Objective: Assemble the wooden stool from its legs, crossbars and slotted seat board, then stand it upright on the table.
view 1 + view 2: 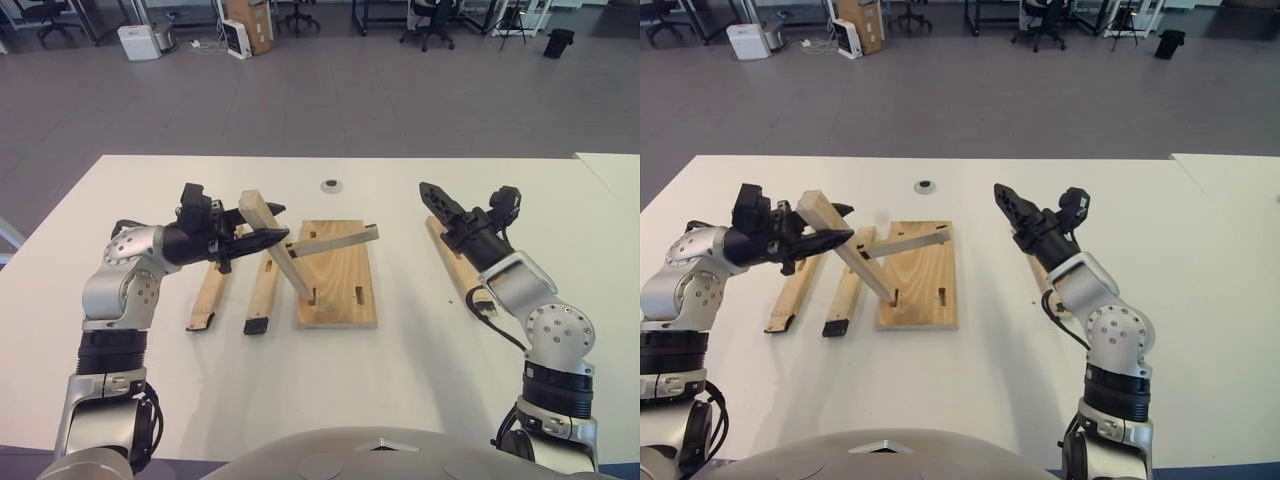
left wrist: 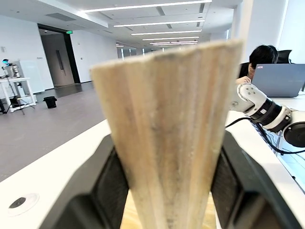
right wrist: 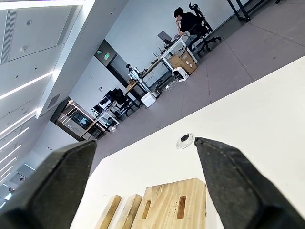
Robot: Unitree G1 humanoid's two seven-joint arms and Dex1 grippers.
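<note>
The left end effector is closed on a leg near its upper end; the foot of this leg sits at a slot of the seat board, in the centre of the frame. The leg stands oblique, so a push now may jam it or lever the seat board off the surface. Its long axis runs from upper left down to lower right. The right end effector hovers with fingers apart over another leg at the right
</note>
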